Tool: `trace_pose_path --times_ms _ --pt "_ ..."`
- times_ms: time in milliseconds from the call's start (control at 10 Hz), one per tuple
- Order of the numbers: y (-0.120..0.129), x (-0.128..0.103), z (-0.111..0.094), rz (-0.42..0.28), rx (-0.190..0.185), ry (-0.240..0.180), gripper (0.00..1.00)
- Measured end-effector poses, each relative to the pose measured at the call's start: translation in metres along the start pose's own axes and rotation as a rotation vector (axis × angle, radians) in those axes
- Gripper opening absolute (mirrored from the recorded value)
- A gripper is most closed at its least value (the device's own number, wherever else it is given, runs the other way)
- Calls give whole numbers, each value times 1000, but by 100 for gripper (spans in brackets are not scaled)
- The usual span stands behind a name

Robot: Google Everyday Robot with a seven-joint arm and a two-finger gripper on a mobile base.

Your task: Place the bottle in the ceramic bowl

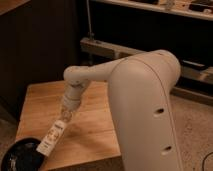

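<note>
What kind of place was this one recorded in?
Probably a lab or workshop room: a wooden table, dark shelving behind and a speckled hard floor. The hand holds the bottle tilted over the table's corner, by the ceramic bowl.
</note>
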Motion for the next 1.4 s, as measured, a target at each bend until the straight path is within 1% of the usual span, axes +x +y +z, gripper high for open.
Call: trace_pose_path --times_ms 400,700,900,1400 --pt "11 4 8 -1 -6 3 0" --pt "12 2 13 12 -8 -4 0" --pt "16 3 17 8 -8 -9 0" --pt "26 6 23 -28 -9 -17 0"
